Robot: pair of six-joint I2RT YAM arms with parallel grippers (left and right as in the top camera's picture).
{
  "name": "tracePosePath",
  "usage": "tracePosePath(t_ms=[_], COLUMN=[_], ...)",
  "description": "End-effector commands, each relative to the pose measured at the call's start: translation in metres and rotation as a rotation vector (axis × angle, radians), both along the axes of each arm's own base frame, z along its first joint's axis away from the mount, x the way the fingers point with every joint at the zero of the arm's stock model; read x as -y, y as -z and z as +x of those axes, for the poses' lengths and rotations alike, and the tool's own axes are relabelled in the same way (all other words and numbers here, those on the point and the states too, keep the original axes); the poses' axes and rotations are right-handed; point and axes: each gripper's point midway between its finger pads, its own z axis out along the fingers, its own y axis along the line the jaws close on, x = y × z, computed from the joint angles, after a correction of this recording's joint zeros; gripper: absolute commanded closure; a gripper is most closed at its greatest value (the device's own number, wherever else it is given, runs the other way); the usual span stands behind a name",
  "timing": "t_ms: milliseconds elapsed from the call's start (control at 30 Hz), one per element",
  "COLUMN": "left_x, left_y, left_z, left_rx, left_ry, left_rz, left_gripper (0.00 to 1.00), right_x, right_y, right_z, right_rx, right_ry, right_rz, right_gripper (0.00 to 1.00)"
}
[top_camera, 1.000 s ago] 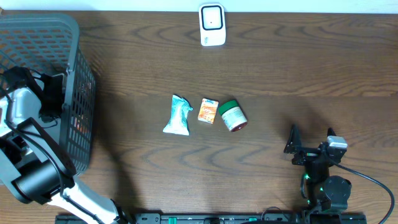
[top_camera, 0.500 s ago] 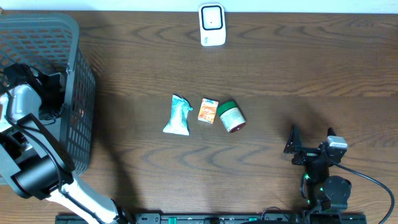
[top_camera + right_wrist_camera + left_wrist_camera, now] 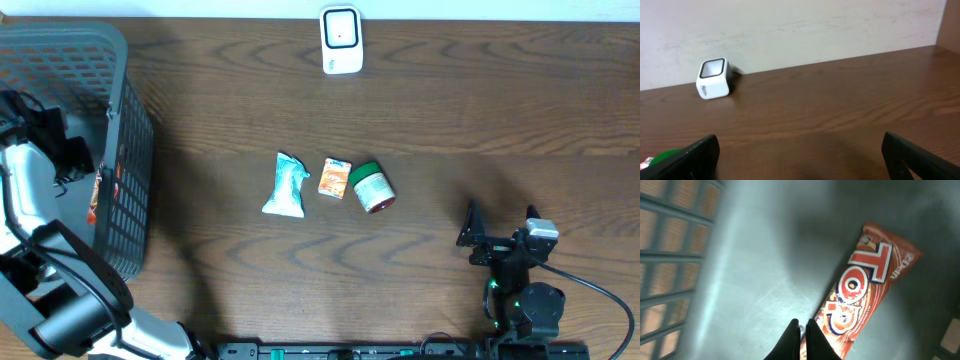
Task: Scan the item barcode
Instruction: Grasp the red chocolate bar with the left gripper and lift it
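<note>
Seemingly fetching an item to scan, the left pincer, far left, sits closed beside the orange-red foil snack wrapper. The right pincer gapes idle.

The dark wooden counter carries a grey basket, a white scanner, and a close row of pouch, orange box and green-lidded jar.

Overhead faces straight down. Left wrist sits close behind the left claw; right wrist sees overhead's scanner far ahead of the right claw.
</note>
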Motion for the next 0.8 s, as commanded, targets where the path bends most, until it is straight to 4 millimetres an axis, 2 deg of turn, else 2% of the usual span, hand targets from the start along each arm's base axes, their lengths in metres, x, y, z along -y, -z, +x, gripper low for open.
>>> tracePosePath(t_ms=[0,67,100,167,300,467,767], left_x=[-0.002,0.001,0.001,0.006,0.015,0.016,0.032], left_y=[0.002,0.005,0.006,0.01,0.016,0.025,0.076], left_z=[-0.003,-0.005,-0.006,-0.008,-0.011,-0.01,-0.013], left_rx=[-0.008,-0.016,-0.02,-0.032,-0.077,-0.095,-0.179], left_ry=[-0.032,-0.029,-0.028,0.01,0.118,0.131,0.154], left_rz=[-0.007,-0.019,-0.021,-0.029,-0.028,-0.038,-0.164], left_gripper=[0.92,0.41,0.28,0.14,0.08,0.07,0.08], right_x=[-0.001,-0.001,-0.001,-0.001,-0.001,-0.001,-0.001], right_y=[0.0,0.0,0.0,0.0,0.0,0.0,0.0], right_z=[0.0,0.0,0.0,0.0,0.0,0.0,0.0], right_rx=[0.002,0.002,0.002,0.002,0.002,0.002,0.002], right_ry=[-0.005,-0.005,-0.005,-0.005,-0.005,-0.005,-0.005], right_rz=[-0.015,-0.015,-0.015,-0.015,-0.015,-0.015,-0.015], right_gripper=[0.01,0.01,0.01,0.01,0.01,0.01,0.01])
